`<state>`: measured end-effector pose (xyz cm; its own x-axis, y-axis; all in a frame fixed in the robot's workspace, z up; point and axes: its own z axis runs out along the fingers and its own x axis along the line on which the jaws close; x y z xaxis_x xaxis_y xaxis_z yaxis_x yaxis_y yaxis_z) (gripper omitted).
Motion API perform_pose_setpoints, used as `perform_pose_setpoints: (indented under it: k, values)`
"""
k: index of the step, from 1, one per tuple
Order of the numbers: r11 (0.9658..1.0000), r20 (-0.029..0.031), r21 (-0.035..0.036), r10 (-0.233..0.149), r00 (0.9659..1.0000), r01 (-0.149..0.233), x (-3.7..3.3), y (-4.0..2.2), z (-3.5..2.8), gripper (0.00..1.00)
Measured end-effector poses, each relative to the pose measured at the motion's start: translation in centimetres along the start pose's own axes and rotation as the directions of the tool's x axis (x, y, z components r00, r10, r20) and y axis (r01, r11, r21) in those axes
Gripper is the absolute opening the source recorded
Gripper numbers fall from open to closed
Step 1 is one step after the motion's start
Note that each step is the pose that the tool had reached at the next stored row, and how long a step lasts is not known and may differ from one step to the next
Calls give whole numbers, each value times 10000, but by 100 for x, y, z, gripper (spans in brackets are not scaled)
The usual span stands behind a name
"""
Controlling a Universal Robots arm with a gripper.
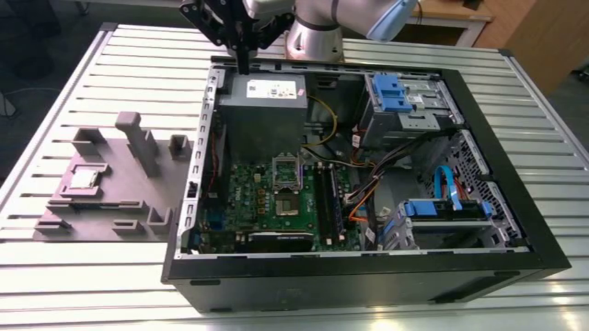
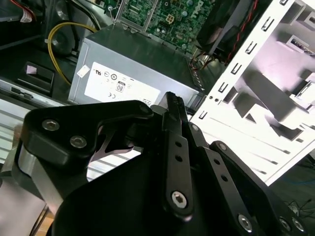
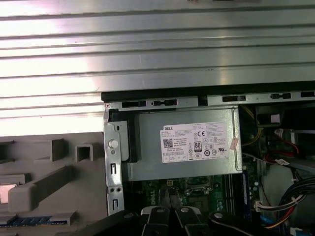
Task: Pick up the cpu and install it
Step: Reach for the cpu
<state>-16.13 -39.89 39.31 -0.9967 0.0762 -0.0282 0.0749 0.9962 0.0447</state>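
The cpu (image 1: 83, 178) is a small silvery square lying flat in a recess of the grey fixture block (image 1: 120, 200), on the exterior view's left, outside the computer case. In the first wrist view the cpu (image 3: 5, 192) is cut by the frame's edge. My gripper (image 1: 244, 66) hangs over the far wall of the case, above the grey power box (image 1: 262, 103), far from the cpu. Its fingers (image 2: 172, 105) are pressed together with nothing between them. The dark socket frame (image 1: 287, 172) sits on the green board (image 1: 267, 200) inside the case.
The open black case (image 1: 368, 269) lies on a slatted metal table (image 1: 92, 289). Inside are blue drive brackets (image 1: 391, 89), loose cables (image 1: 368, 186) and memory slots (image 1: 327, 200). The fixture block has upright posts (image 1: 138, 138) around the cpu's recess.
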Motion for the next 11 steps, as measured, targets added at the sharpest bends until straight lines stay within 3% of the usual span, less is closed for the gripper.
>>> perform_pose_setpoints:
  k: [11]
  values:
    - [10000,0,0,0,10000,0,173,-13,-1,11]
